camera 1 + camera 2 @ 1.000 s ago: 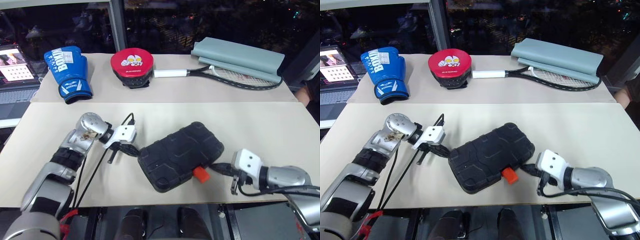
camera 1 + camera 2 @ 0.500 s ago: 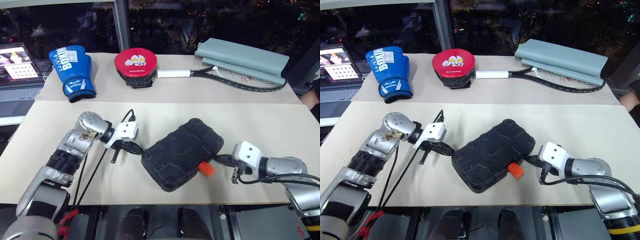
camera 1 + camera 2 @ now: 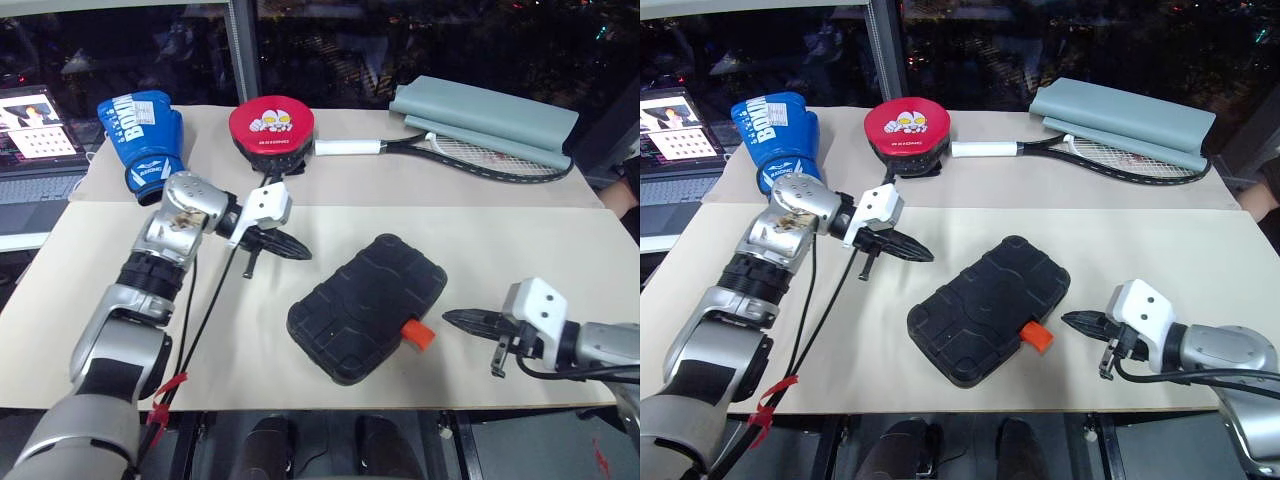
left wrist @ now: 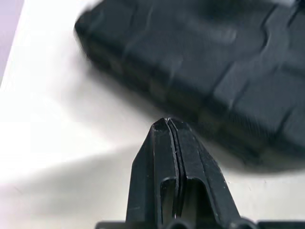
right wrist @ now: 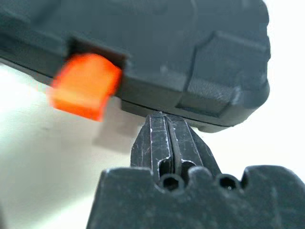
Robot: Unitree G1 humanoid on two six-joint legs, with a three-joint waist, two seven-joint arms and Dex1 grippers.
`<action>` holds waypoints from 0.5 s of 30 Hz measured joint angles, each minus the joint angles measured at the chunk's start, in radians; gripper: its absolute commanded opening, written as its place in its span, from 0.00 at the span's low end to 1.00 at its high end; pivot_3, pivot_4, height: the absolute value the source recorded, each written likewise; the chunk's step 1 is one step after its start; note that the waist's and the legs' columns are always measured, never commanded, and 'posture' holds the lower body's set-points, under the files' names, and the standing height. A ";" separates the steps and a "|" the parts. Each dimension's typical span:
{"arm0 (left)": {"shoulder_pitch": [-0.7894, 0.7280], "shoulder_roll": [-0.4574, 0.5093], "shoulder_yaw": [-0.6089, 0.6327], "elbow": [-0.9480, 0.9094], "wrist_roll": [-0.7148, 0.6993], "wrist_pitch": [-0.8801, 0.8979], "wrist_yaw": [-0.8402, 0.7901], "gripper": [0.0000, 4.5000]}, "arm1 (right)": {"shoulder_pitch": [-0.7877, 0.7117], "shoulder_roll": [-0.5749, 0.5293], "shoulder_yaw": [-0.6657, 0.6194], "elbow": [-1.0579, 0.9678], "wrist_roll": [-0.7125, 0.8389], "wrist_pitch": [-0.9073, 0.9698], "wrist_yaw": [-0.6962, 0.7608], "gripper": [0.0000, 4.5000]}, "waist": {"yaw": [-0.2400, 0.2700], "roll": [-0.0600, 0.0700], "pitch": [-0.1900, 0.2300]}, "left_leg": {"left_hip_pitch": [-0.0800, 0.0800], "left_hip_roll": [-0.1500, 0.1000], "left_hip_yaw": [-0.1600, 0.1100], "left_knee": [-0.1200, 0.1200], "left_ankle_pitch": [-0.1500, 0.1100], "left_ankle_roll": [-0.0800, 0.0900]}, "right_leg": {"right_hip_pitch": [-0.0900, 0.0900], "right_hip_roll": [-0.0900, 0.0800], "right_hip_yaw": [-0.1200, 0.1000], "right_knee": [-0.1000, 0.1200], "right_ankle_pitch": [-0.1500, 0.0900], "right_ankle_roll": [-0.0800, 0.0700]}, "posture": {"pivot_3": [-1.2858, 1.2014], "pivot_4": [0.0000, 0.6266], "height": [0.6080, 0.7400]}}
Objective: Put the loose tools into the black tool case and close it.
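**Closed tool case on the bench, both grippers clear of it**

The black tool case [image 3: 367,308] lies shut on the near beige bench [image 3: 560,250], its ribbed outer shell facing up and turned at an angle to the bench edge. Its small orange latch [image 3: 420,334] projects from the near long side, toward the robot's right.

The left gripper [image 3: 295,247] is raised over the bench, beyond the case's left end and apart from it; its two black fingers [image 4: 167,143] are pressed together with nothing between them. The right gripper [image 3: 458,319] sits low, just beside the latch side of the case without touching it; its fingers [image 5: 164,138] are likewise pressed together and hold nothing.

On the far bench, well apart from the case, lie a blue boxing glove [image 3: 138,143], a round red-topped punch pad [image 3: 271,130], a tennis racket [image 3: 450,150] and a rolled grey-green mat. A laptop [image 3: 35,150] stands at the left edge.
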 measured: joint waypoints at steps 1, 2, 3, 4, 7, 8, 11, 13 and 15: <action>0.000 -0.013 -0.022 -0.001 -0.001 -0.006 -0.009 0.01 | 0.012 0.000 -0.014 -0.025 0.019 0.023 -0.001 0.00 | -0.002 0.000 0.000 | 0.000 0.000 0.000 0.000 0.000 0.000 | 0.000 0.000 0.000 0.000 0.000 0.000 | 0.52 0.24 0.97; 0.000 -0.029 -0.053 -0.003 0.000 -0.021 -0.015 0.01 | 0.023 0.000 -0.023 -0.051 0.036 0.043 -0.005 0.00 | -0.002 0.000 0.000 | 0.000 0.000 0.000 0.000 0.000 0.000 | 0.000 0.000 0.000 0.000 0.000 0.000 | 0.52 0.24 0.97; 0.000 -0.045 -0.081 -0.007 0.000 -0.033 -0.019 0.01 | 0.029 0.000 -0.024 -0.074 0.043 0.056 -0.008 0.00 | -0.002 0.000 0.000 | 0.000 0.000 0.000 0.000 0.000 0.000 | 0.000 0.000 0.001 0.001 0.000 0.000 | 0.52 0.24 0.97; 0.002 -0.067 -0.112 -0.013 0.004 -0.053 -0.022 0.01 | 0.033 0.000 -0.023 -0.097 0.056 0.071 -0.017 0.00 | -0.001 0.000 0.000 | 0.000 0.000 0.000 0.001 0.000 0.000 | 0.000 0.000 0.001 0.000 0.000 0.000 | 0.52 0.24 0.97; 0.004 -0.098 -0.154 -0.025 0.021 -0.154 -0.020 0.01 | 0.033 0.000 -0.006 -0.145 0.071 0.103 -0.042 0.00 | -0.004 0.000 0.000 | 0.001 0.001 0.000 0.001 0.000 0.000 | 0.000 0.000 0.001 0.000 0.000 0.000 | 0.52 0.24 0.97; 0.004 -0.096 -0.160 -0.027 0.023 -0.178 -0.019 0.01 | 0.033 0.000 0.001 -0.154 0.073 0.110 -0.050 0.00 | -0.005 0.000 0.000 | 0.001 0.001 0.000 0.000 0.000 0.000 | 0.001 0.000 0.001 0.000 0.000 0.000 | 0.52 0.24 0.97; 0.013 -0.093 -0.172 -0.036 0.022 -0.201 -0.015 0.01 | 0.034 0.000 0.030 -0.165 0.073 0.127 -0.070 0.00 | -0.003 0.001 -0.001 | 0.002 0.001 0.000 0.001 0.000 0.000 | 0.001 0.000 0.001 0.000 0.000 0.000 | 0.52 0.24 0.97; 0.017 -0.093 -0.172 -0.039 0.021 -0.212 -0.011 0.01 | 0.038 0.000 0.049 -0.172 0.072 0.131 -0.078 0.00 | -0.002 0.001 -0.001 | 0.002 0.001 0.000 0.001 0.000 0.000 | 0.001 0.000 0.001 0.000 0.000 0.000 | 0.52 0.24 0.97; 0.019 -0.092 -0.171 -0.043 0.021 -0.210 -0.011 0.01 | 0.044 0.000 0.065 -0.175 0.067 0.132 -0.089 0.00 | -0.002 0.001 -0.001 | 0.002 0.001 0.000 0.001 0.000 0.000 | 0.001 0.000 0.001 0.000 0.000 0.000 | 0.52 0.24 0.97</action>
